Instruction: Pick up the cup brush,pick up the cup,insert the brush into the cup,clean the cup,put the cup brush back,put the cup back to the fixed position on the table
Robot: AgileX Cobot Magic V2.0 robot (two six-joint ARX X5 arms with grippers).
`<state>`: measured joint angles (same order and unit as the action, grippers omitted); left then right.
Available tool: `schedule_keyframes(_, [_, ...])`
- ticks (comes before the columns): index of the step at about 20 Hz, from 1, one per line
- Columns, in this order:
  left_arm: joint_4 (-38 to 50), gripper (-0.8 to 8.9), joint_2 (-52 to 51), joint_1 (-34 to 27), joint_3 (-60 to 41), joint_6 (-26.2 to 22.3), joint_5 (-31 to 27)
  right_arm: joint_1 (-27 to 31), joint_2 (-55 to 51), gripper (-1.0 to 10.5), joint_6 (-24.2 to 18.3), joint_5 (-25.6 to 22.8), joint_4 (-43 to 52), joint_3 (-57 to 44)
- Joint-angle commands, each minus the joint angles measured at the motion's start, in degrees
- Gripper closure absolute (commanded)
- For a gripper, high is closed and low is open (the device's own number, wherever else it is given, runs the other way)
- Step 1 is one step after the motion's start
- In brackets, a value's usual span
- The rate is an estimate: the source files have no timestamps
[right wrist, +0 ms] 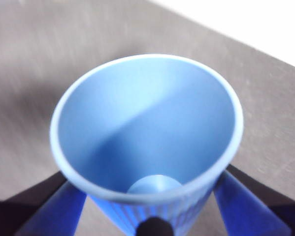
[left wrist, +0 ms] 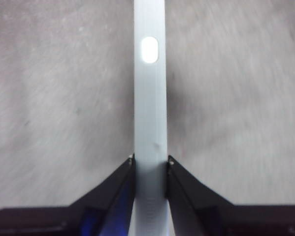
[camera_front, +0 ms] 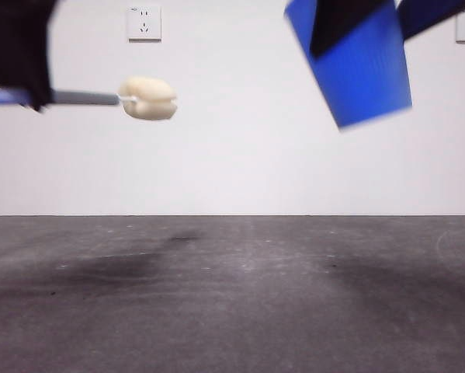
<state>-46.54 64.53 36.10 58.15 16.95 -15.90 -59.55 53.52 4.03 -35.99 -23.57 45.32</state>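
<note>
The cup brush [camera_front: 131,98] hangs level high at the left of the front view, its cream sponge head [camera_front: 148,98] pointing right. My left gripper [left wrist: 150,162] is shut on its pale handle [left wrist: 149,108]; in the front view that gripper [camera_front: 19,47] is the dark mass at the top left. The blue ribbed cup [camera_front: 360,66] is held tilted in the air at the top right, a wide gap away from the sponge. My right gripper [right wrist: 152,196] is shut on the cup [right wrist: 147,128], whose open mouth faces the wrist camera and shows nothing inside.
The dark grey table [camera_front: 232,295] lies well below both held things, with faint shadows on it. A white wall with two power sockets [camera_front: 144,22] stands behind.
</note>
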Motion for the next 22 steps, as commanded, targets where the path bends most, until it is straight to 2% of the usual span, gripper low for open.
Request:
schedule_keyframes(1, [5.0, 8.22, 5.2, -0.6, -0.9, 3.3, 1.6, 0.0, -4.2, 9.6, 3.6, 0.1, 1.5, 0.2])
schedule_keyframes(6, [13.3, 8.22, 17.9, -0.4, -0.9, 8.0, 3.0, 0.0, -11.2, 9.6, 3.6, 0.0, 1.6, 0.2])
schedule_keyframes(9, [18.1, 8.22, 23.5, -0.4, -0.9, 9.0, 4.3, 0.0, -12.7, 9.6, 3.6, 0.1, 1.3, 0.2])
schedule_keyframes(17, [27.4, 8.22, 32.1, 1.2, -0.9, 10.3, 4.4, 0.0, -12.3, 9.6, 3.7, 0.0, 0.7, 0.2])
schedule_keyframes(22, [28.6, 8.22, 36.3, 1.5, -0.9, 12.8, 4.2, 0.0, -12.3, 9.6, 4.1, 0.0, 0.4, 0.2])
